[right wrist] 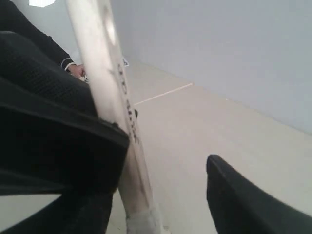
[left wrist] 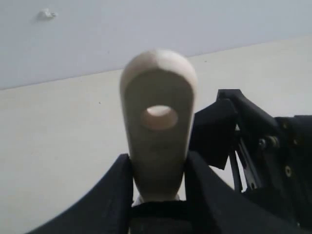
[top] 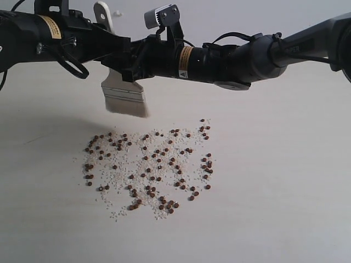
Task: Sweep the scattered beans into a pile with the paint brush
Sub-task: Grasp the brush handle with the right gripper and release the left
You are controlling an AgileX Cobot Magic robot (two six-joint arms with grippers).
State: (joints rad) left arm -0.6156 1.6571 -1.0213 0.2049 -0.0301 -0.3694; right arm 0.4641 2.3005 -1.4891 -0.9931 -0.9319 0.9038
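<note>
Dozens of dark reddish-brown beans (top: 151, 164) lie strewn with finer whitish grains across the near middle of the pale surface (top: 285, 192), loose and unpiled. By the look of it the sweeping has not begun and all the gathering is left to do. Just behind the spread, the paint brush (top: 125, 96) appears to hang upright above the surface, with its cream bristles pointing down, clear of the beans. Higher up, the left tool (left wrist: 158, 183) clamps the pale wooden handle below its hole. The right tool (right wrist: 165, 185) stands wide around the same handle, one finger beside the wood and the other apart, gripping nothing. Whether that near finger touches the wood cannot be told. In the exterior view the two tools merge into a dark mass that hides most of the handle, and both arms are cut off at the frame edges. Beyond is a plain pale wall (top: 247, 16), and a small white fleck (left wrist: 46, 13) on it is too blurred to identify.
</note>
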